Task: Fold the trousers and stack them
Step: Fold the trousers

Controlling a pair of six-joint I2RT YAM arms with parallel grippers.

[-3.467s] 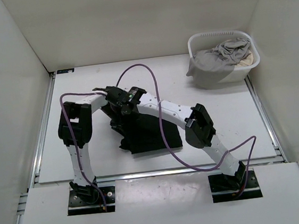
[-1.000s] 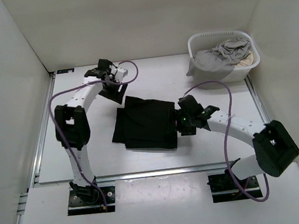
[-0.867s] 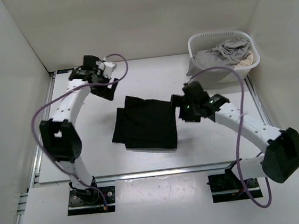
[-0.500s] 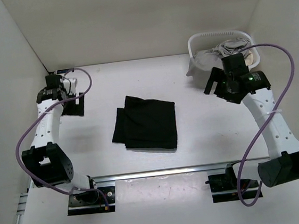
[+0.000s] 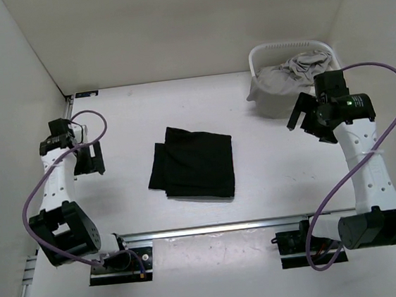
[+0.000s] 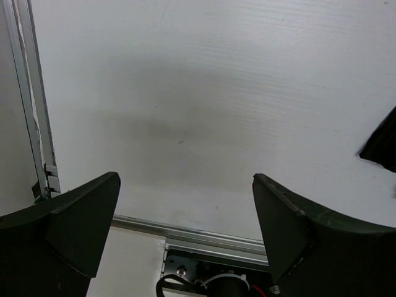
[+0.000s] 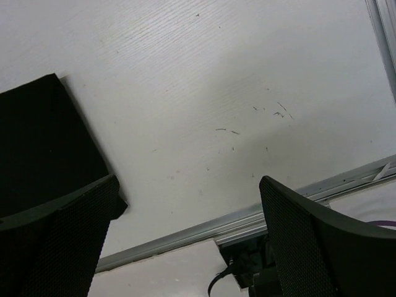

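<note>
The black trousers [image 5: 194,162] lie folded into a flat rectangle in the middle of the table, with nothing touching them. My left gripper [image 5: 87,160] hangs open over bare table far to their left. In the left wrist view only a black corner of the trousers [image 6: 383,145] shows at the right edge, and nothing is between the gripper's [image 6: 185,213] fingers. My right gripper [image 5: 304,123] is open too, raised to the right of the trousers near the basket. The right wrist view shows the trousers [image 7: 43,142] at the left, beyond the empty gripper [image 7: 189,232].
A white laundry basket [image 5: 282,43] stands at the back right with a light grey garment [image 5: 283,79] draped over its side and beige cloth [image 5: 327,75] inside. Metal rails [image 5: 213,227] run along the table's near and side edges. White walls enclose the table.
Both arms have swung outward away from the folded trousers, the left toward the left wall and the right toward the basket. The left gripper's jaws have spread wider. The trousers have not moved in the last second.
</note>
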